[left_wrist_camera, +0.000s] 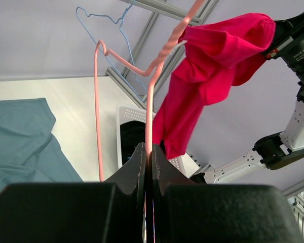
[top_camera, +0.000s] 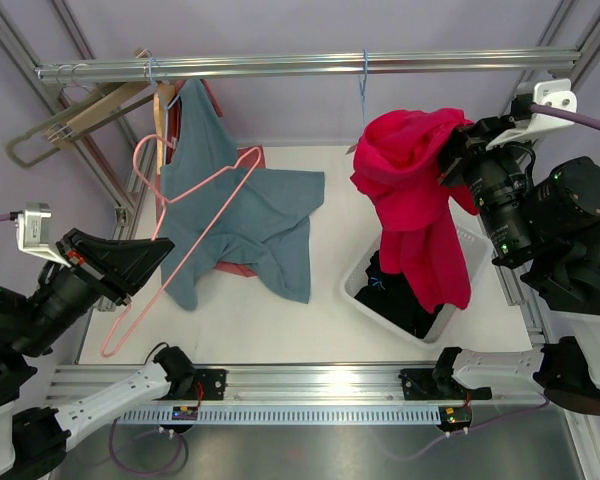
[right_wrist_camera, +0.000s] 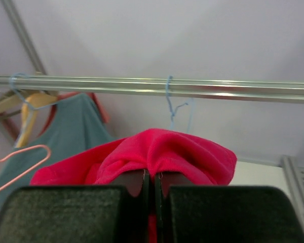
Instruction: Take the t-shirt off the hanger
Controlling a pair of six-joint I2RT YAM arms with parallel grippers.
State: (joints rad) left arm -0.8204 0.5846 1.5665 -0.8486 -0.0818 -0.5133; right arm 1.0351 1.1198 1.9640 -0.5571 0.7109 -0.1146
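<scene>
The right gripper [top_camera: 450, 155] is clamping the red t-shirt [top_camera: 410, 190], dangling it above the white basket [top_camera: 352, 285] by the table's [top_camera: 280, 320] right edge. The left gripper [left_wrist_camera: 148, 152] is pinching the pink hanger [left_wrist_camera: 97, 111] near the left edge, well apart from the shirt.

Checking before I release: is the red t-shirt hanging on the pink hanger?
No, the pink hanger clamped in the left gripper is bare, while the red t-shirt hangs from the right gripper.

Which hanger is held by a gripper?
The pink wire hanger, in the left gripper; the blue hanger and wooden hanger hang from the rail.
</scene>
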